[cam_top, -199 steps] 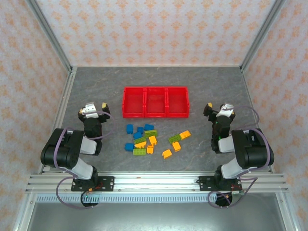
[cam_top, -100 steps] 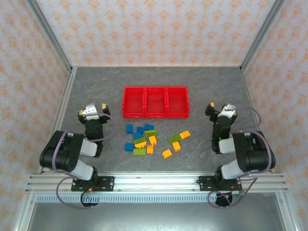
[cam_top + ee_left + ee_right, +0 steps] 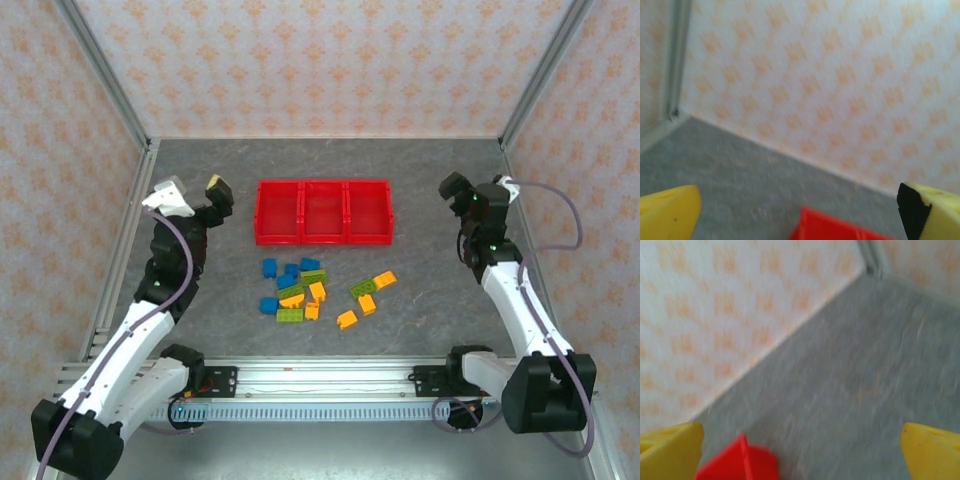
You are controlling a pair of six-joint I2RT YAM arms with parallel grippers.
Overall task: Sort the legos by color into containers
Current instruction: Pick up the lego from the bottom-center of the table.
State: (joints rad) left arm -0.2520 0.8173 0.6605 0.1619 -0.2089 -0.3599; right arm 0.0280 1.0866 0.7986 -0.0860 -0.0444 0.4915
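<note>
Three bins stand joined in a row, running left to right, at the middle of the table, well apart from the back wall. The legos lie loose on the table in a cluster in front of the bins, toward the arm bases. Most are before the left and middle bins, a few before the right one. The left gripper is just left of the row. The right gripper is to its right, farther off.

2 yellow fingers sit far apart in the bottom corners. A red bin peeks up between them. Behind are gray floor and a wall with orange shapes.
</note>
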